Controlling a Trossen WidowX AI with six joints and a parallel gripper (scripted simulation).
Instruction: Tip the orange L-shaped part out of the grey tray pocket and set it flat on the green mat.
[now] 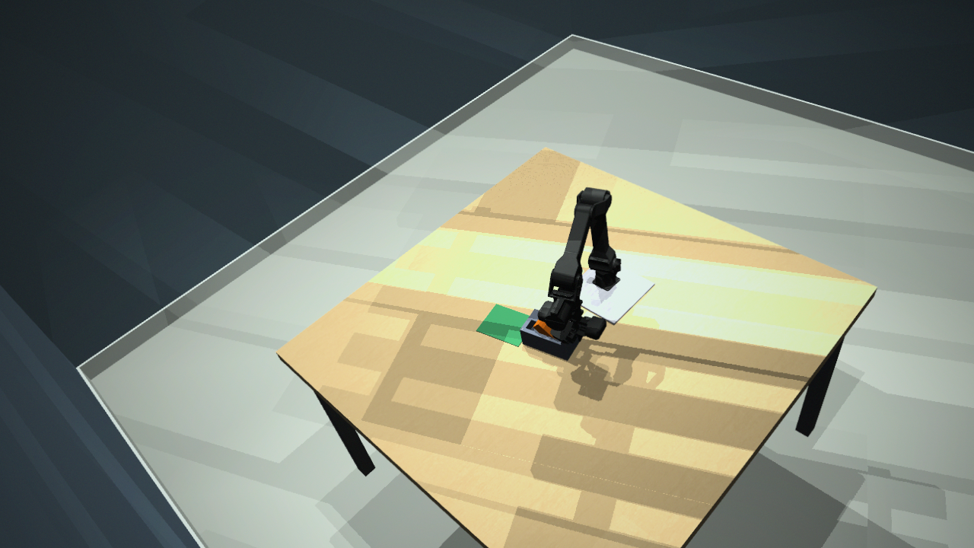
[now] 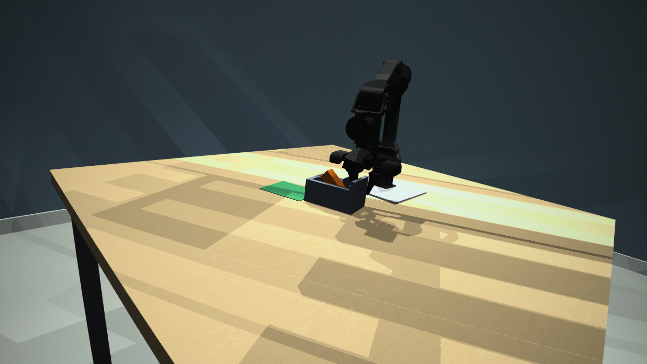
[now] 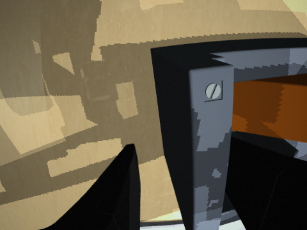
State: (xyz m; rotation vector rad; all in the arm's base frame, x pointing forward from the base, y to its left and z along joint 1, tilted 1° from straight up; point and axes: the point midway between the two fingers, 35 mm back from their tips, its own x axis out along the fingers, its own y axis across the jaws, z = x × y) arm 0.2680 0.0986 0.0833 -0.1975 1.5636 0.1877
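The orange part (image 1: 542, 327) (image 2: 332, 177) (image 3: 262, 102) is tilted steeply in the grey tray (image 1: 542, 342) (image 2: 330, 194) (image 3: 211, 128). Its end toward the green mat (image 1: 499, 317) (image 2: 279, 187) stands above the rim. Its other end is down in the pocket, hidden by the tray wall and a finger. My gripper (image 1: 574, 335) (image 2: 360, 186) (image 3: 170, 144) is partly open and straddles the tray's end wall. One finger reaches into the pocket over the low end; the other is outside the tray. Nothing is pinched. The wall hides the inner fingertip.
The green mat lies on the wooden table (image 1: 435, 381) (image 2: 226, 271) beside the tray, on the side away from my gripper. The arm's base stands on a white plate (image 1: 623, 303) (image 2: 400, 197) behind the tray. Screw heads (image 3: 213, 91) mark the tray rim.
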